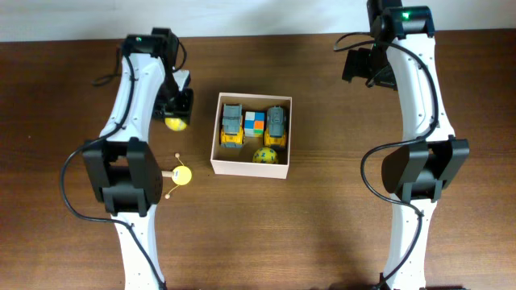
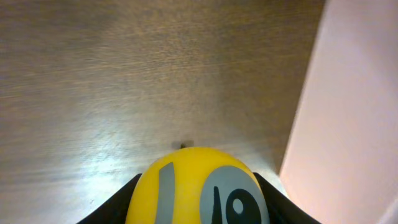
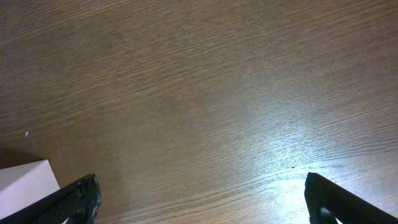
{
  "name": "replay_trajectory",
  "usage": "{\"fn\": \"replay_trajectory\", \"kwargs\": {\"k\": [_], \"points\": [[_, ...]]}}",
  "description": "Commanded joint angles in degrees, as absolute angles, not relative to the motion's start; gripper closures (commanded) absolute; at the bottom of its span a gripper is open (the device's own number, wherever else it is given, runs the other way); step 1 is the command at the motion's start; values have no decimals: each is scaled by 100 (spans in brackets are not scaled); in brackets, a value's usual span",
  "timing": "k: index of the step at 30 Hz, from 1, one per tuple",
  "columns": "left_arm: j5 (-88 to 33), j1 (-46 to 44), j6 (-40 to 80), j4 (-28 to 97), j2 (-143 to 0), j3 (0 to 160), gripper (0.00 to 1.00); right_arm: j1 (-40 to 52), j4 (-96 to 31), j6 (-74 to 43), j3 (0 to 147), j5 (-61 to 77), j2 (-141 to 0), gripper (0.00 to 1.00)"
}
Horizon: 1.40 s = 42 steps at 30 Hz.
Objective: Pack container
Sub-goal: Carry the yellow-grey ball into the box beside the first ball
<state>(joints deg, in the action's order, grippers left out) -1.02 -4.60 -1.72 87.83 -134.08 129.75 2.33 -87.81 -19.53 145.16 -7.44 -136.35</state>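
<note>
The container (image 1: 251, 167) is a square white box with a tan inside, at the table's middle. It holds two toy trucks (image 1: 232, 125), a colourful cube (image 1: 255, 122) and a yellow ball (image 1: 265, 155). My left gripper (image 1: 176, 119) is left of the box, shut on a yellow ball with a grey mark (image 2: 198, 186); that ball also shows in the overhead view (image 1: 175, 123). The box's white wall fills the right of the left wrist view (image 2: 348, 112). My right gripper (image 3: 202, 199) is open and empty over bare wood, right of the box.
A small yellow toy with wooden pegs (image 1: 179, 174) lies on the table left of the box's front corner. A white box corner (image 3: 25, 180) shows at the lower left of the right wrist view.
</note>
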Motion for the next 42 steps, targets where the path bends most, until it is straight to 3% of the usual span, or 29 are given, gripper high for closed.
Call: {"fn": "replay_trajectory", "kwargs": {"k": [1,11,25,42], "points": [[-152,-515,-493,9131,-13434,13690,50,222,-8761,-1997,14523,-714,-13548,1],[-1664,-1026,-1415,9671,-13423,14818,49,222,-8757,-1997,14523,-714,-13548,1],[-1719,-2038,-1511,9671,-13426,14803,48,222,-8755,-1997,14523,-779,-13548,1],[-1680,-2261,-1511,9402,-13426,12877,49,215,-8757,-1994,14523,-779,-13548,1]]}}
